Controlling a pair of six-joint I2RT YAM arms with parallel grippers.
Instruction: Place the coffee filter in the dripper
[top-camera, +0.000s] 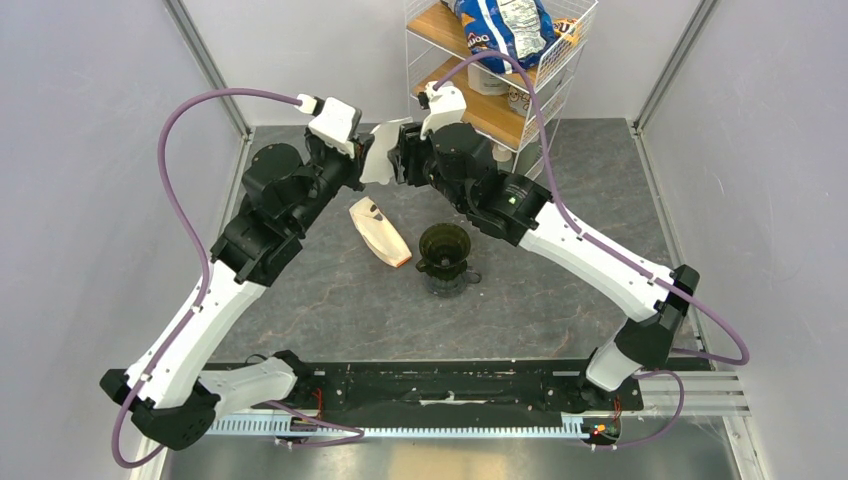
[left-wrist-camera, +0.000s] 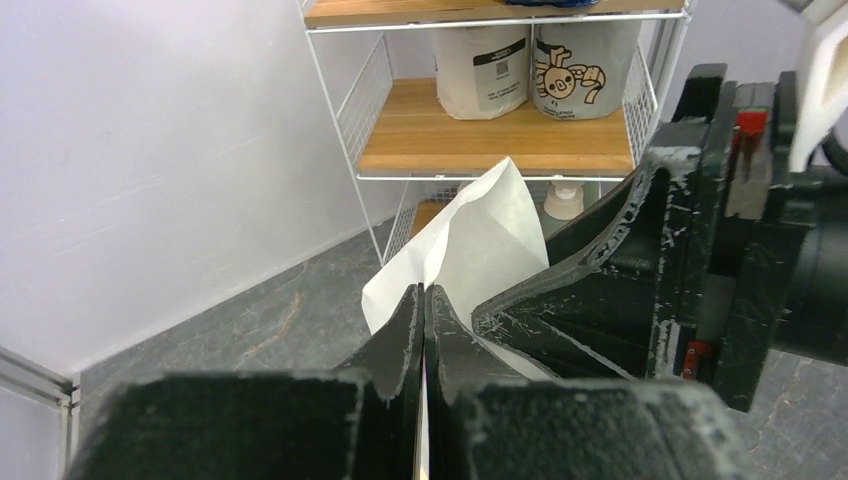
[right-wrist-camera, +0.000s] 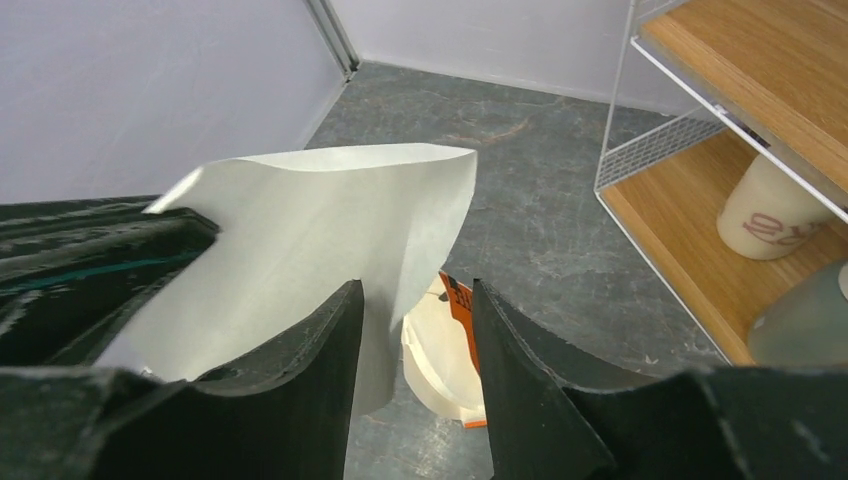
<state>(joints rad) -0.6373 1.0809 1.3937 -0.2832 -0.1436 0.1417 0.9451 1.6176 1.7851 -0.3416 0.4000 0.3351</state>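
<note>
Packet (top-camera: 380, 232) left of dripper (top-camera: 444, 244); dripper seemingly atop vessel (top-camera: 450, 282); coffee filter (top-camera: 382, 155) aloft behind.

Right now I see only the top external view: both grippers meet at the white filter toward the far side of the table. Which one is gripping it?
Observer: The left gripper is shut on the coffee filter; its wrist view shows the jaws pressed together on the paper.
Operator: And the right?
Observer: The right gripper is open; the filter's edge hangs loose in its gap.
Operator: What lies under that gap?
Observer: The tan packet on the table, not the dripper.
</note>
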